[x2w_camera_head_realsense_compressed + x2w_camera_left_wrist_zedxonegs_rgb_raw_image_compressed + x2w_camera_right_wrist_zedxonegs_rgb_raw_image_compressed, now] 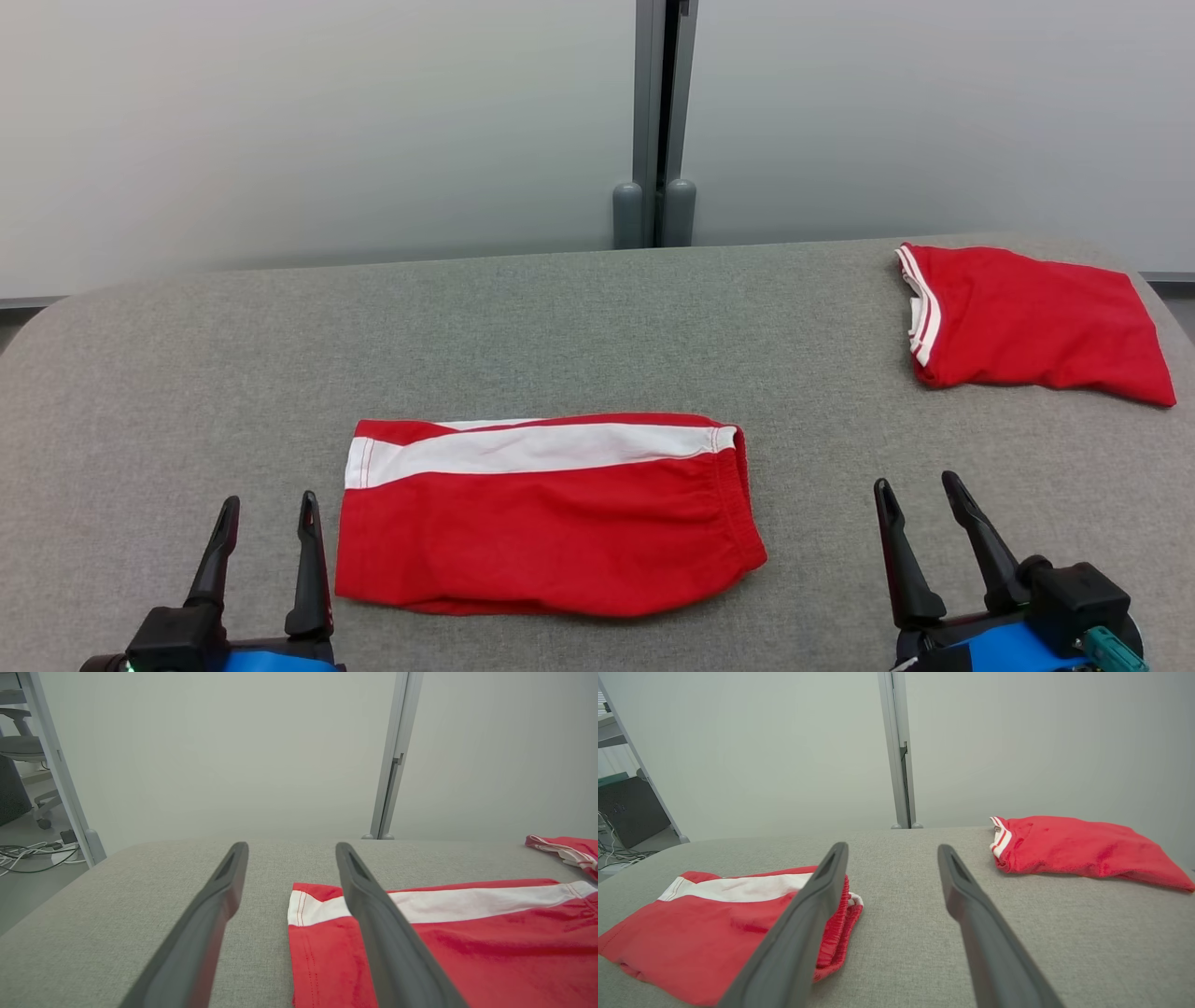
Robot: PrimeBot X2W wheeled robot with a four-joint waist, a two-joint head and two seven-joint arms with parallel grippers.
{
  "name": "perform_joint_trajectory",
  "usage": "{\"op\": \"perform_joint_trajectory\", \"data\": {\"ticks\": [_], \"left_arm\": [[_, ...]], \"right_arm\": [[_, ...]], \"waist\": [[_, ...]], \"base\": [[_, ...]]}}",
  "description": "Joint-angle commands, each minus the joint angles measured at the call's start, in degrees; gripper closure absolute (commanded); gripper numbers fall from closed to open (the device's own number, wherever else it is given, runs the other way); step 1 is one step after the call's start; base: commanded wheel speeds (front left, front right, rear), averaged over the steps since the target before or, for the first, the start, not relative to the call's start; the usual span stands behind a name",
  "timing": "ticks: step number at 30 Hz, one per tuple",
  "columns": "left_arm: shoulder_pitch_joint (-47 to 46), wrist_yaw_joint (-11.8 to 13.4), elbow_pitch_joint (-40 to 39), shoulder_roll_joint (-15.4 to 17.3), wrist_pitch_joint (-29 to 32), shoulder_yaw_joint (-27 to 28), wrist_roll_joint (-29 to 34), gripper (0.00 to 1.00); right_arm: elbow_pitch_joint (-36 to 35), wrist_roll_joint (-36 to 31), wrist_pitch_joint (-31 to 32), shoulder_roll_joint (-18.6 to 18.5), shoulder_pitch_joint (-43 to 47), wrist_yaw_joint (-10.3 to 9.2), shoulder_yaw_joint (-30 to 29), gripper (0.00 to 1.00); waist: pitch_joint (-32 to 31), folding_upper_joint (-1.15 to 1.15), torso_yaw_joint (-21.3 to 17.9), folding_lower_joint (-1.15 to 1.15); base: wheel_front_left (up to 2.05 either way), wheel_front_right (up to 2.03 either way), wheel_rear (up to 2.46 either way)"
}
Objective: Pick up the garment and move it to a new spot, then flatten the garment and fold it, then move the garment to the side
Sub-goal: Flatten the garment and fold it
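The left end effector (269, 504) stands with its two dark fingers spread wide and nothing between them, over the grey bench (560, 317). Just to its right, close beside the inner finger, lies the striped red garment (551, 532). It is folded into a flat oblong, with a white band along its far edge and its elastic waistband turned toward the right end effector (917, 483). In the left wrist view the right-hand finger crosses in front of the garment's hemmed end, while the other finger stands over bare bench. The finger does not touch the cloth.

The right end effector is likewise open and empty, its fingers leaning a little to its left. The garment's waistband end lies to its left, near but apart, with bare bench in the gap. Ahead of it and to its right, well apart, a second red garment (1036, 322) lies folded near the bench's far corner — its white-and-red trim faces left. Beyond both end effectors, past the bench's far edge, a grey post (658, 121) divides a pale wall.
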Motion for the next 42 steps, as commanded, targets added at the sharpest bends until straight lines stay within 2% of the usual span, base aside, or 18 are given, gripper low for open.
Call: {"op": "perform_joint_trajectory", "data": {"ticks": [1, 20, 28, 34, 42], "left_arm": [[0.05, -0.24, 0.20, -0.10, -0.26, 0.47, 0.50, 0.00], [-0.35, -1.89, 1.50, -1.95, -0.26, 2.53, 2.69, 0.00], [-1.08, -2.36, 1.74, -2.51, -0.26, 2.87, 3.03, 0.00], [-1.99, -2.76, 2.00, -2.63, -0.26, 2.60, 3.32, 0.00], [-3.46, -3.19, 2.14, -2.66, -0.26, 2.35, 3.25, 0.00]], "right_arm": [[0.11, -0.20, -0.17, -0.10, 0.74, 0.01, -0.27, 0.00], [1.00, -0.57, -0.17, -0.10, 0.58, 0.01, 0.42, 0.00], [3.08, -1.33, -0.17, -0.09, -5.48, 0.02, 4.72, 0.00], [7.77, -1.29, -0.17, -0.10, -12.73, 0.01, 9.58, 0.00], [19.30, -1.51, -0.16, -0.12, -19.98, 0.01, 12.62, 0.00]], "waist": [[-0.05, -0.01, -0.07, 0.00], [-0.43, -0.01, 0.28, 0.00], [-0.23, -0.01, 0.77, 0.00], [0.22, -0.01, 1.63, 0.00], [1.93, -0.01, 3.56, 0.00]], "base": [[0.00, 0.00, 0.00], [0.00, 0.00, 0.00], [0.00, 0.00, 0.00], [0.00, 0.00, 0.00], [0.00, 0.00, 0.00]]}}
